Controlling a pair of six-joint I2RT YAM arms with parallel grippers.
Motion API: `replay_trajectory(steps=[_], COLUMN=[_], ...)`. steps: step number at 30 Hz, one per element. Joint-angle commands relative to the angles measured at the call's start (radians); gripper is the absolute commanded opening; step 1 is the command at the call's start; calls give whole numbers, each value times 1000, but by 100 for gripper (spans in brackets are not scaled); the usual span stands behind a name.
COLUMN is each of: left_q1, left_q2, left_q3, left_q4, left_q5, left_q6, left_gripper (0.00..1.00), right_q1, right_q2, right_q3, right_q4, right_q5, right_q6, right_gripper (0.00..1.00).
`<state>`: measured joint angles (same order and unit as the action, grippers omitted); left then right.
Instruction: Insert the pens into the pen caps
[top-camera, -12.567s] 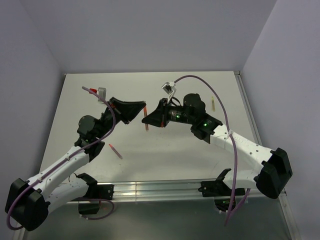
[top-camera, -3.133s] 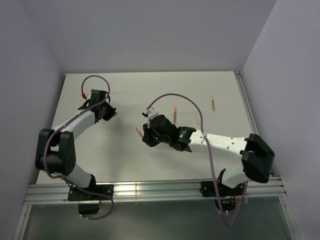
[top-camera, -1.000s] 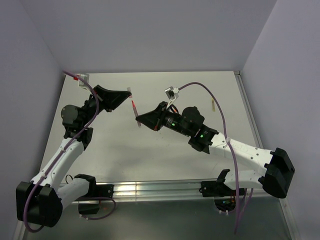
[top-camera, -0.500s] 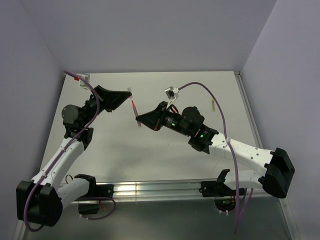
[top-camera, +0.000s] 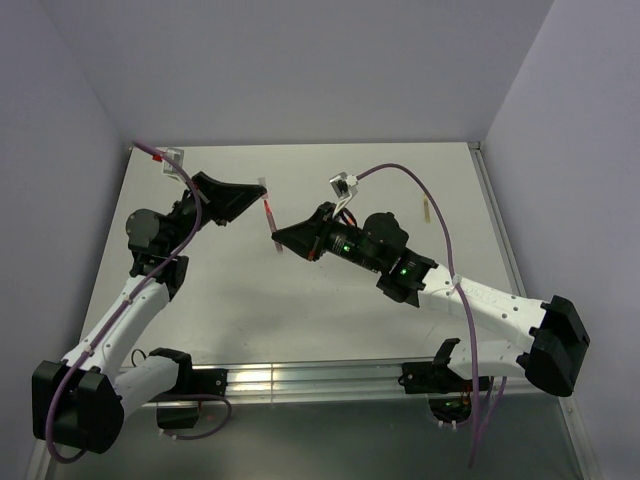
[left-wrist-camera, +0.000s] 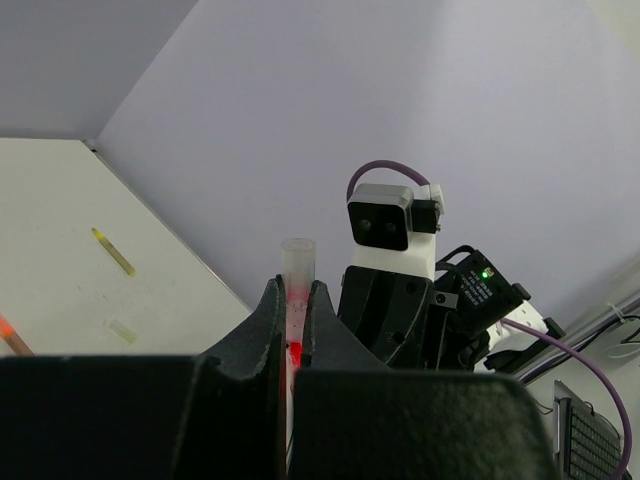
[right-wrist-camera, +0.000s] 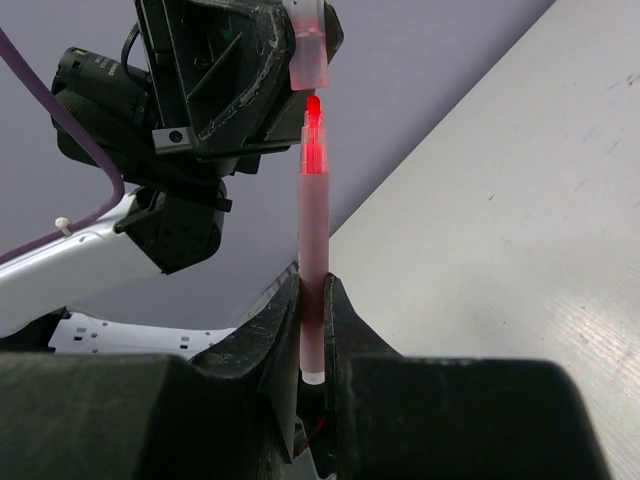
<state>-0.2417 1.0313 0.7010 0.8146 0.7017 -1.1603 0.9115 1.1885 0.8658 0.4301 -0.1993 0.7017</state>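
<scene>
My left gripper (top-camera: 260, 192) is shut on a pale pink pen cap (top-camera: 263, 185), held in the air with its open end facing the right arm. In the left wrist view the cap (left-wrist-camera: 298, 262) stands up between the jaws of the gripper (left-wrist-camera: 295, 300). My right gripper (top-camera: 281, 240) is shut on a red pen (top-camera: 270, 216). In the right wrist view the pen (right-wrist-camera: 314, 240) rises from the gripper (right-wrist-camera: 315, 300), and its red tip (right-wrist-camera: 313, 108) sits right at the mouth of the cap (right-wrist-camera: 308, 58).
A tan-olive pen (top-camera: 426, 208) lies on the white table (top-camera: 300, 300) at the far right; it also shows in the left wrist view (left-wrist-camera: 113, 250) with a small pale cap (left-wrist-camera: 124, 330) near it. Walls close off the back and sides.
Three seconds ago the arms were apart and low; now both are raised and meet in mid-air. In the last second the cap and pen tip have closed in slightly.
</scene>
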Motion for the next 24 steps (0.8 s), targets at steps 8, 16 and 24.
replay_trajectory(steps=[8,16,24], left_q1=[-8,-10,-19], left_q2=[-5,-5,3], left_q3=[5,5,2], left_q4=[0,-2,-6], left_q5=[-7,1,-4], left_q6=[39,39,43], left_gripper=[0,0,0], right_q1=[-5,-5,-5], right_q2=[-24,-35,-41], right_q3=[53,49,48], right_q4=[2,-1,-2], right_q5=[26,38,43], right_q6=[-27,-33,-34], right_gripper=[0,0,0])
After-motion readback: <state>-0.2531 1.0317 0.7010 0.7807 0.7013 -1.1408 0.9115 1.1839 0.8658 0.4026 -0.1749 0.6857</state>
